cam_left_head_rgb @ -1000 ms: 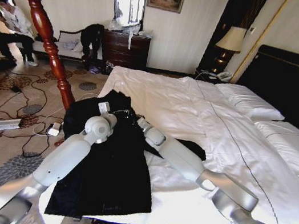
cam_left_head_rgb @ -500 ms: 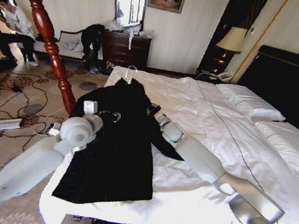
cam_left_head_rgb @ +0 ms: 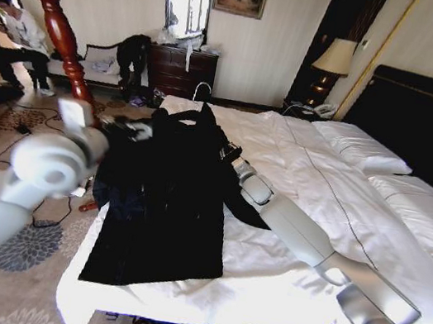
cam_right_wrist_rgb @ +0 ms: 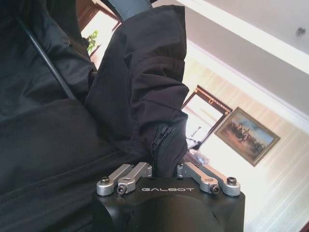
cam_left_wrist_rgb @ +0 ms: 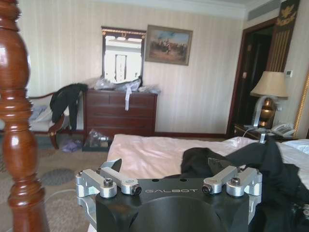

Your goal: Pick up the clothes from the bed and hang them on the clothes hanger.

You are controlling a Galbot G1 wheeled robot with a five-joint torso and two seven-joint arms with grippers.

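Holding the black coat (cam_left_head_rgb: 167, 195) by its top, the right pincer (cam_right_wrist_rgb: 164, 169) is closed on a fold of the dark cloth near a zip. From the head camera the coat's top is lifted up in the middle of the picture, and its bottom end lies flat on the white bed (cam_left_head_rgb: 321, 189), toward 7 o'clock. The right arm (cam_left_head_rgb: 304, 236) reaches in from 4 o'clock, across the bed, to the coat's right side.

On the other side, the left arm (cam_left_head_rgb: 21, 178) comes in from 8 o'clock, and its end sits by the coat's left shoulder. In the left wrist camera the left pincer (cam_left_wrist_rgb: 166, 176) is open, with its two fingers spread wide and nothing between them. Dark coat cloth (cam_left_wrist_rgb: 241, 159) lies on the bed just past it.

Standing on the carpet, the red-brown wooden clothes hanger (cam_left_head_rgb: 53, 16) is at 10 o'clock, apart from the coat. It is close beside the left pincer in the left wrist camera (cam_left_wrist_rgb: 17, 125).

A brown dresser (cam_left_head_rgb: 181, 70) stands by the far wall at 12 o'clock.
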